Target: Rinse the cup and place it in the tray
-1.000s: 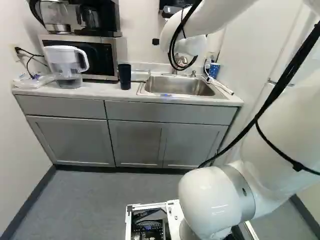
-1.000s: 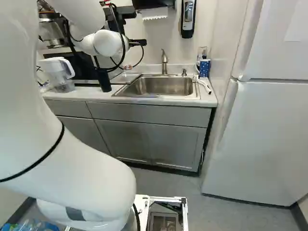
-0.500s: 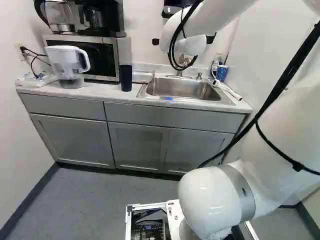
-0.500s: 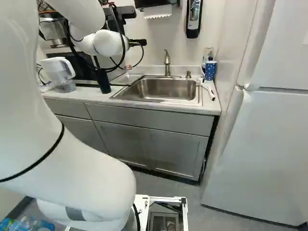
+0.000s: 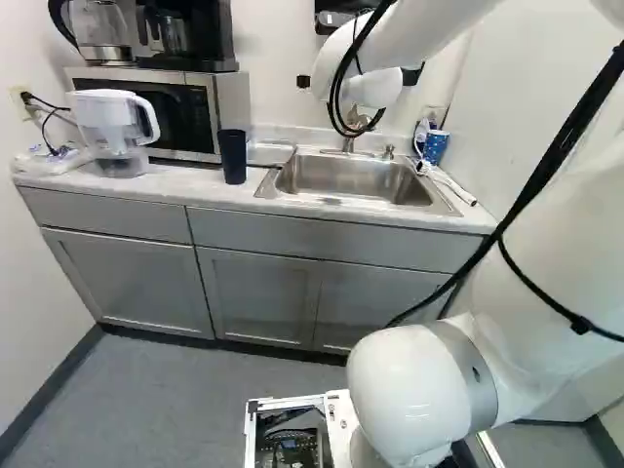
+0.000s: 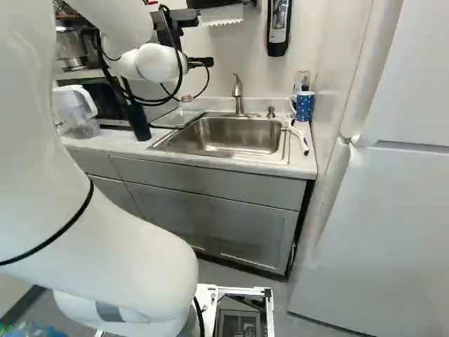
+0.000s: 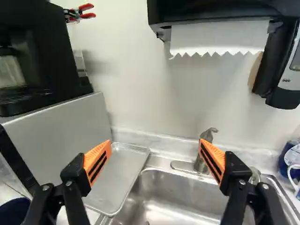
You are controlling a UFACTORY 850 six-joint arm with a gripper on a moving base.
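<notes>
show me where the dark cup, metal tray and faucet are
Dark cup (image 5: pixel 233 157): left base view, middle of its outer side.
Metal tray (image 7: pixel 120 176): wrist view, bare part of its flat bottom.
Faucet (image 6: pixel 238 94): right base view, its upright body.

I can't read a single word or number from here. There's a tiny dark marking on the black and grey plastic wall dispenser (image 7: pixel 289 70), too small for me, and the dark blue rounded container (image 7: pixel 283 163) shows me nothing legible.

1 black cup (image 5: pixel 233 158), 1 blue cup (image 6: pixel 304 106), 1 tray (image 7: pixel 117 176), 1 sink (image 6: pixel 235 135), 1 faucet (image 6: pixel 238 93), 1 pitcher (image 5: pixel 109 122)
</notes>
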